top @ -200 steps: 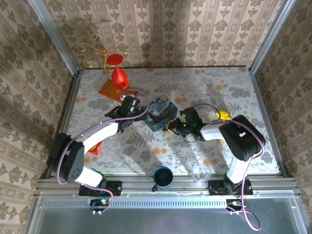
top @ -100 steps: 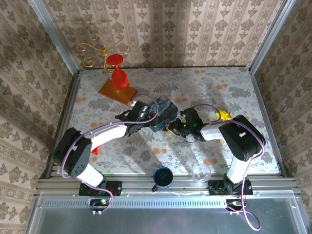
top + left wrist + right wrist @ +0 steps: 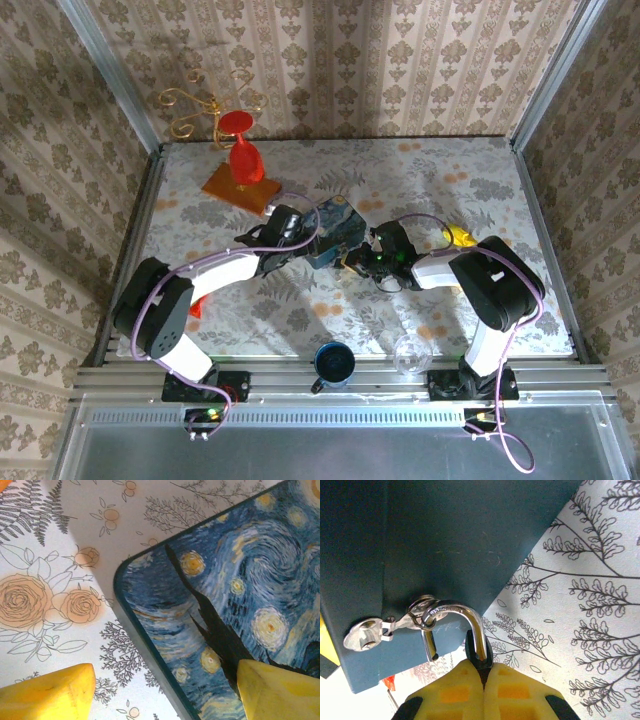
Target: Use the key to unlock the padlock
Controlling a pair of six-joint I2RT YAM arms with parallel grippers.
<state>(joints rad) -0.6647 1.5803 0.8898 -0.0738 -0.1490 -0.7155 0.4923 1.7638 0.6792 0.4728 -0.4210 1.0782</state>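
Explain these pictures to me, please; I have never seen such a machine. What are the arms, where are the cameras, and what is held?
These are two robot arms fixed at the near edge of a table. One picture looks down from above; the other two come from a small camera on each wrist. On the table are a blue painted tin, a red goblet, a blue mug and a clear glass. The left gripper is open at a corner of the tin, holding nothing. The right gripper is shut on a small padlock, whose loop carries a metal ring.
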